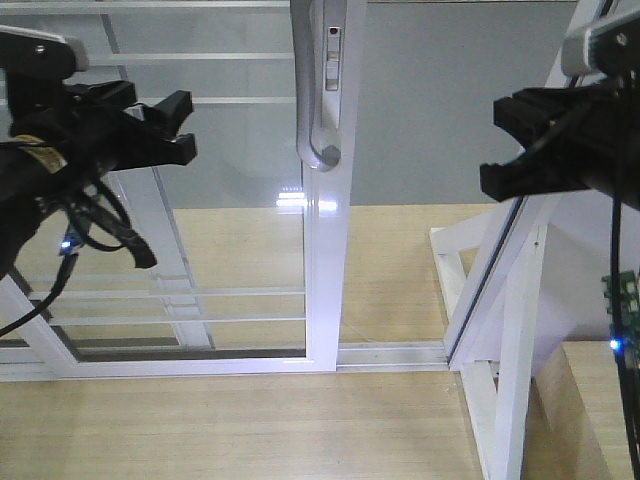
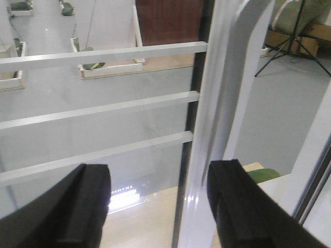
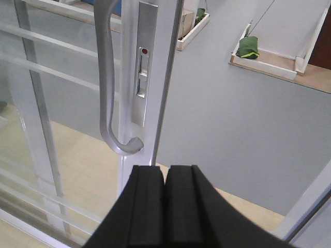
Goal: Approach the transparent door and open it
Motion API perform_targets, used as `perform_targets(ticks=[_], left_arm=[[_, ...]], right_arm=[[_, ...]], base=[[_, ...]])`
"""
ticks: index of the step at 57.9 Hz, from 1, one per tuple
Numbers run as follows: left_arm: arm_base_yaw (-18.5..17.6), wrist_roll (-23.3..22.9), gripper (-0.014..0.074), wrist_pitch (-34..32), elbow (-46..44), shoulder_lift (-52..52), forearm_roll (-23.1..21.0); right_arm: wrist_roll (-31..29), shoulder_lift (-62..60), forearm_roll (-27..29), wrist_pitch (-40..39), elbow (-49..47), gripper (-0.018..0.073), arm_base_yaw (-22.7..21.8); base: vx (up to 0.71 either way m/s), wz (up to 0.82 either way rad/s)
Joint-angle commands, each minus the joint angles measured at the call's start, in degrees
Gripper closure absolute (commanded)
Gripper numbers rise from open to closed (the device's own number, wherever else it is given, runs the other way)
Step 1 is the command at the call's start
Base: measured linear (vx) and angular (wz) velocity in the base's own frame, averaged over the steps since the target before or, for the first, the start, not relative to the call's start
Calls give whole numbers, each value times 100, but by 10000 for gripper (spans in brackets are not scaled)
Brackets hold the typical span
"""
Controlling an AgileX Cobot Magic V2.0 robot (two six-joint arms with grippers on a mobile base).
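Note:
The transparent door [image 1: 322,260] stands straight ahead, a glass panel in a glossy white frame with thin white bars [image 1: 200,100]. Its grey curved handle [image 1: 312,110] and lock plate [image 1: 333,60] are at top centre. My left gripper [image 1: 182,127] is open and empty, left of the handle. In the left wrist view [image 2: 160,206] the door's upright frame [image 2: 209,129] shows between its fingers [image 2: 85,206], farther off. My right gripper [image 1: 500,145] is right of the door. In the right wrist view [image 3: 165,170] it is shut and empty, just below the handle [image 3: 106,77] and lock plate [image 3: 142,72].
A bare white slanted post frame [image 1: 500,300] stands close on the right. A floor track [image 1: 390,352] runs from the door's foot to it. Another white-framed panel [image 1: 170,250] shows behind the glass. Wooden trays with green items [image 3: 247,47] lie on the grey floor beyond.

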Motion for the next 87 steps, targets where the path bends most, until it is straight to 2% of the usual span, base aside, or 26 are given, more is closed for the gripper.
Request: perform_targets(ticks=[1, 14, 25, 36, 50, 67, 72, 78, 87], left_arm=[[-151, -37, 72, -589, -544, 221, -4], [-201, -37, 72, -521, -1749, 1214, -4], [-318, -32, 72, -124, -2572, 1741, 3], [-487, -32, 72, -21, -3122, 2102, 3], [-493, -37, 73, 65, -3759, 2556, -5], [-482, -37, 82, 670, -4748, 3140, -9], [-464, -37, 115, 830, -4917, 3223, -11], [-436, -19, 204, 851, -4924, 3223, -11], [-299, 26, 445, 1017, -4924, 3199, -11]], right_arm=[[-84, -482, -15, -536, 132, 564, 9], [-147, -883, -26, -508, 317, 564, 3], [-211, -883, -33, -509, 317, 564, 3], [-355, -869, -33, -509, 317, 564, 3], [-355, -869, -28, -509, 317, 564, 3], [-355, -869, -28, -500, 317, 564, 3], [-355, -869, -28, -500, 317, 564, 3], [-355, -869, -28, -500, 317, 564, 3], [-355, -869, -28, -487, 317, 564, 3]], base=[[0, 0], [0, 0], [0, 0], [0, 0], [0, 0], [0, 0], [0, 0], [0, 0], [0, 0]])
